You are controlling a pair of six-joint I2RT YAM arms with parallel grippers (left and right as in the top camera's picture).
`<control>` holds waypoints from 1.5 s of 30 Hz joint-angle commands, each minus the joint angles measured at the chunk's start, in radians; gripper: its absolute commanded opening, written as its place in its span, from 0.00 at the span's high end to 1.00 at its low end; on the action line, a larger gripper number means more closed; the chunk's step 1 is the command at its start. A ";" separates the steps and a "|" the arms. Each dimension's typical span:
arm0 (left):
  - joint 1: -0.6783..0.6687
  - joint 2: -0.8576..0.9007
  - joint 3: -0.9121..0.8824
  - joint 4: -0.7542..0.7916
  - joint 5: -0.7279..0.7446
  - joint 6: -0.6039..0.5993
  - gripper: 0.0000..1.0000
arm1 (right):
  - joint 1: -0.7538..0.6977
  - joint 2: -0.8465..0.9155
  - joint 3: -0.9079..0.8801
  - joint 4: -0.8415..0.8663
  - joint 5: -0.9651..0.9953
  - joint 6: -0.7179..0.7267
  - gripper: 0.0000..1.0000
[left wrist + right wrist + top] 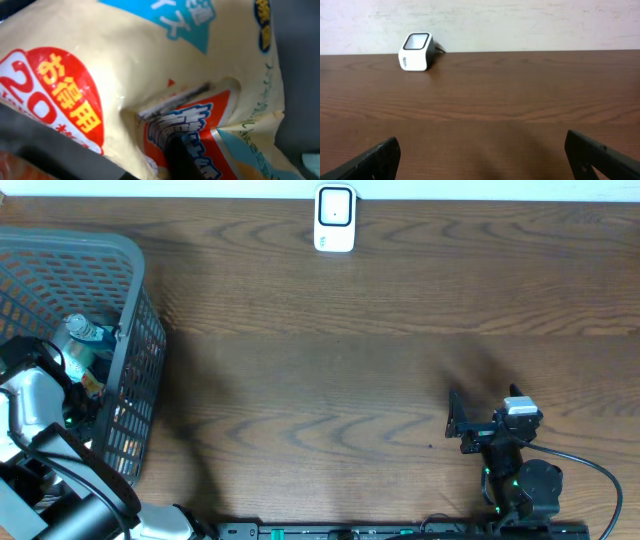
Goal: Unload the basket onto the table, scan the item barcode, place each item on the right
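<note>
The item is a cream plastic packet (150, 60) with a red round label and blue Japanese print, and it fills the left wrist view. No barcode shows on it. My left gripper (82, 384) is down inside the grey basket (130, 255) and shut on the packet, with one black finger (181, 161) pressed into a dent in the wrapper. The white scanner (334, 218) stands at the table's far edge, also seen as the scanner (416, 51) in the right wrist view. My right gripper (456, 421) rests open near the front right, nothing between its fingers.
The basket at the left also holds a clear bottle with a teal label (82, 332) and other goods. Brown tabletop (330, 380) stretches between basket, scanner and right arm. A pale wall (520, 22) rises behind the scanner.
</note>
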 commanded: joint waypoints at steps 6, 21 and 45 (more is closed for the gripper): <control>0.007 -0.166 0.162 -0.037 0.041 0.269 0.93 | 0.011 -0.009 -0.002 -0.002 0.011 -0.013 0.01; 0.002 -0.630 0.237 0.026 0.378 0.532 0.93 | 0.011 -0.009 -0.002 -0.002 0.011 -0.013 0.01; -0.063 -0.726 0.236 0.174 0.936 0.741 0.93 | 0.011 -0.009 -0.002 -0.002 0.011 -0.013 0.01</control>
